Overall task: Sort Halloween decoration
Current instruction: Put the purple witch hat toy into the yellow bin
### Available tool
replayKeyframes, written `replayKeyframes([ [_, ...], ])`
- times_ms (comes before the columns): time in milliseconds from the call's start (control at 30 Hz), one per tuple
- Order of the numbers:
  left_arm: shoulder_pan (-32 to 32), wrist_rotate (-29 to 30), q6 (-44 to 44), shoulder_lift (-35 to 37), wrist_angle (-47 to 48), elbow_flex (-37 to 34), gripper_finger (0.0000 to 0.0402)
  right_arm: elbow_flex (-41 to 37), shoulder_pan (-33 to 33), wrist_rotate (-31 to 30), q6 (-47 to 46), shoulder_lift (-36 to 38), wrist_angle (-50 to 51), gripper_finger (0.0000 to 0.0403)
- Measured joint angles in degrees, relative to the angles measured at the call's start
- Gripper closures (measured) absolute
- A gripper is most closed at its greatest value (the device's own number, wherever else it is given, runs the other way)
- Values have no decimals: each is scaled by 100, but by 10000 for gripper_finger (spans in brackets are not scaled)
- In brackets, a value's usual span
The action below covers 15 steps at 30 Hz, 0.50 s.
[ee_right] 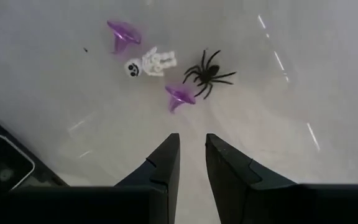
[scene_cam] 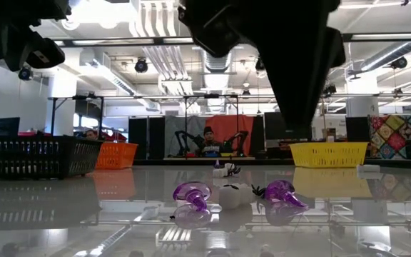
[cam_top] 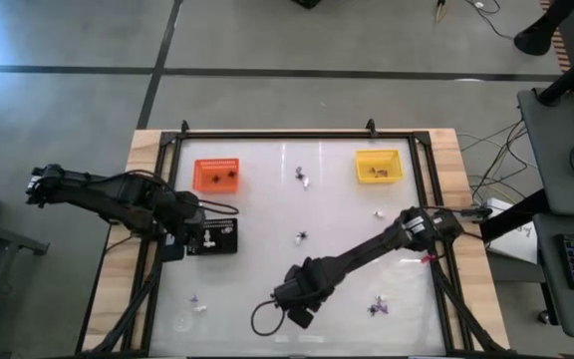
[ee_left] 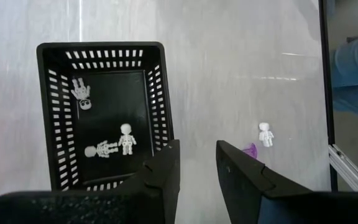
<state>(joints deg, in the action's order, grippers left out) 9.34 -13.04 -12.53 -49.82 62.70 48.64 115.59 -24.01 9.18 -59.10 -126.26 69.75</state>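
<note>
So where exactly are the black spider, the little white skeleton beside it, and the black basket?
black spider (ee_right: 207, 74): right wrist view, on its body.
white skeleton (ee_right: 149, 63): right wrist view, on its ribcage.
black basket (ee_left: 55, 118): left wrist view, on its slotted side wall.

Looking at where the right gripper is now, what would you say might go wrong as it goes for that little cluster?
1. The skeleton, black spider and two purple trinkets lie nearly touching, so the right gripper may pinch two kinds together or scatter them.
2. Its fingers stand narrowly apart; closing early, they might nudge the nearest purple piece away.
3. The left gripper waits beside the black tray; a bump could shift it.
</note>
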Motion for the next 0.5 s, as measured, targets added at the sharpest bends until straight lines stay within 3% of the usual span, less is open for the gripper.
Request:
replayKeyframes([
  [267,0,-2,-2,0,10,0,316,-503,-159,30,-366,2,-973,320],
  [500,0,-2,-5,0,41,0,316,-769,-201,-145,-694,2,-1067,292],
])
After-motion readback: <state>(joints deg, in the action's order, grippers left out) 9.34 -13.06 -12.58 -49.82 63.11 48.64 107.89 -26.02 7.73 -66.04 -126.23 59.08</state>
